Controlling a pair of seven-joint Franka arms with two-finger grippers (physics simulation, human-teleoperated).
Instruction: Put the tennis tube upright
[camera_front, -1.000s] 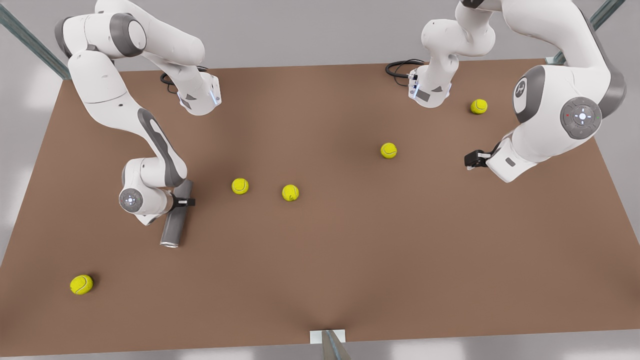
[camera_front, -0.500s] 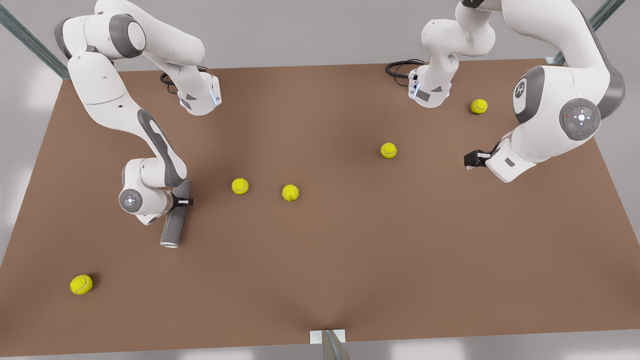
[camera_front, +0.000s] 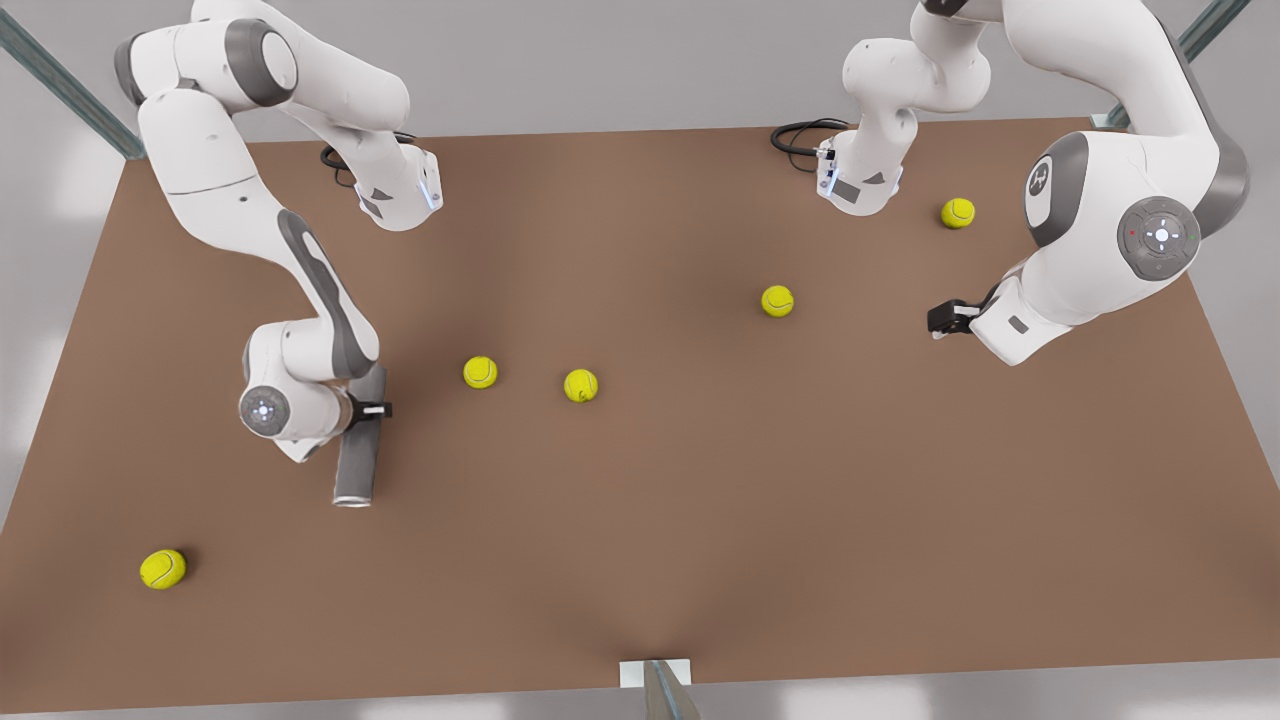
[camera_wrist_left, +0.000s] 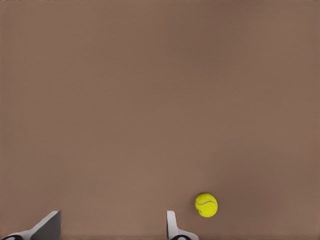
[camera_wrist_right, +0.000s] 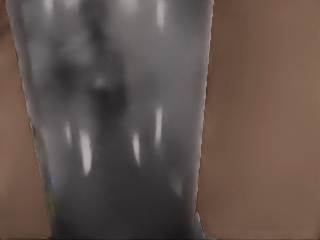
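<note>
The tennis tube (camera_front: 355, 462) is a dull-grey cylinder on the front view's left. It points its lighter rim toward the table's near edge. My right gripper (camera_front: 371, 407) is shut on its upper half, the black fingers clamping its sides. From the right wrist the tennis tube (camera_wrist_right: 120, 125) looms close, grey and shiny. I cannot tell whether it rests on the table or hangs just above it. My left gripper (camera_front: 940, 318) waits on the front view's right. In the left wrist view the left gripper (camera_wrist_left: 110, 231) is open over bare table.
Several yellow-green tennis balls lie on the brown table (camera_front: 700, 520): two (camera_front: 480, 372) (camera_front: 580, 385) beside the tube, one (camera_front: 162, 569) near the front left corner, one (camera_front: 777, 300) mid-table, one (camera_front: 957, 212) far right. A ball (camera_wrist_left: 206, 205) lies by the left fingers.
The right gripper has swung the tube: its rim end moved toward the front view's right and the near edge, so it now lies nearly straight. The left arm has barely moved.
</note>
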